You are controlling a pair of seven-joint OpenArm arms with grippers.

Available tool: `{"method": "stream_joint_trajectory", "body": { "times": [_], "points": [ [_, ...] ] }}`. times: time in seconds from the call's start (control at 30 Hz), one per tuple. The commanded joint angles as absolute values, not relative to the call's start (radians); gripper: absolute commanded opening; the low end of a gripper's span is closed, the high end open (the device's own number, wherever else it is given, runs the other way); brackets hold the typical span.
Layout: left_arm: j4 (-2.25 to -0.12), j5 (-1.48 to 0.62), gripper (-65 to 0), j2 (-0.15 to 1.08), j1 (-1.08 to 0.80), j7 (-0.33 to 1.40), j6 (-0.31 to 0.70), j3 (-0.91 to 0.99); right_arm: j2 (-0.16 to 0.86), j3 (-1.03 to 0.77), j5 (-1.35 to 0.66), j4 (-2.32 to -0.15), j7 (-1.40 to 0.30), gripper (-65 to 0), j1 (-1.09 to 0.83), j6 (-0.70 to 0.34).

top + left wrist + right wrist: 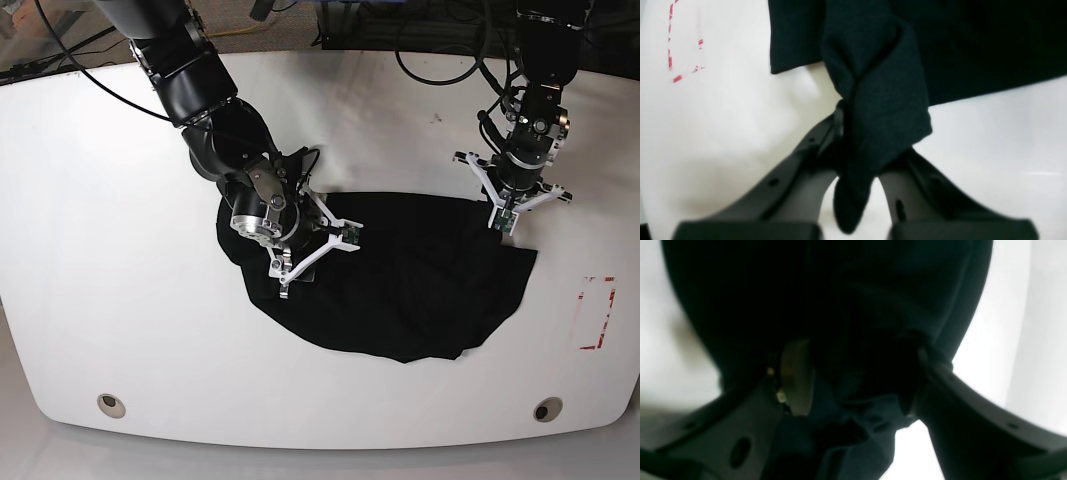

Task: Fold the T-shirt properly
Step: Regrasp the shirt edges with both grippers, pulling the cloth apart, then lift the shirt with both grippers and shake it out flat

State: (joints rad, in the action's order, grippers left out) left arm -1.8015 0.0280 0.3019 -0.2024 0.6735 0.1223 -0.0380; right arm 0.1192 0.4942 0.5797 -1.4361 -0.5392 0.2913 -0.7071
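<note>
I see my left gripper (860, 160) pinching a fold of the black soft cloth T-shirt (880, 100) above the white table (723, 133).

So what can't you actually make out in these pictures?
- Base view: the T-shirt shows no print; its folds hide it.
- Right wrist view: the cloth between the right gripper's jaws is too dark to read.
- Left wrist view: the red marking is blurred and washed out.
</note>
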Motion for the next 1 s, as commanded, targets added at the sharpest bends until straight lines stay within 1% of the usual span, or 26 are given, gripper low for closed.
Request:
{"method": "stream_joint_trajectory", "body": {
  "times": [0.0, 0.03, 0.1, 0.2, 0.23, 0.37, 0.43, 0.6, 0.7, 0.97],
  "points": [
    [-1.816, 0.028, -64.6, 0.308, -0.193, 0.656, 0.117, -0.035, 0.114, 0.490, 0.582, -1.420, -0.507, -36.8, 0.326, -0.698],
    [-1.816, 0.028, -64.6, 0.308, -0.193, 0.656, 0.117, -0.036, 0.114, 0.490, 0.582, -1.409, -0.506, -40.0, 0.329, -0.698],
    [-1.816, 0.028, -64.6, 0.306, -0.193, 0.656, 0.117, -0.036, 0.113, 0.490, 0.582, -1.386, -0.503, -50.4, 0.344, -0.698],
    [-1.816, 0.028, -64.6, 0.306, -0.189, 0.656, 0.117, -0.036, 0.111, 0.490, 0.582, -1.382, -0.503, -63.3, 0.349, -0.698],
    [-1.816, 0.028, -64.6, 0.306, -0.189, 0.656, 0.117, -0.036, 0.111, 0.490, 0.582, -1.383, -0.503, -65.0, 0.349, -0.698],
    [-1.816, 0.028, -64.6, 0.306, -0.189, 0.656, 0.117, -0.030, 0.102, 0.487, 0.582, -1.403, -0.506, -65.0, 0.349, -0.698],
    [-1.816, 0.028, -64.6, 0.306, -0.186, 0.656, 0.116, -0.025, 0.093, 0.453, 0.582, -1.435, -0.507, -65.0, 0.344, -0.698],
    [-1.817, 0.028, -64.6, 0.306, -0.143, 0.665, 0.116, 0.053, 0.047, 0.326, 0.584, -1.515, -0.509, -65.0, 0.351, -0.698],
    [-1.816, 0.030, -64.4, 0.306, -0.108, 0.670, 0.116, 0.091, 0.028, 0.265, 0.584, -1.526, -0.509, -65.0, 0.394, -0.698],
    [-1.825, 0.028, -64.3, 0.328, 0.076, 0.825, 0.117, 0.111, 0.027, 0.165, 0.582, -1.468, -0.509, -65.0, 0.576, -0.698]
  ]
}}
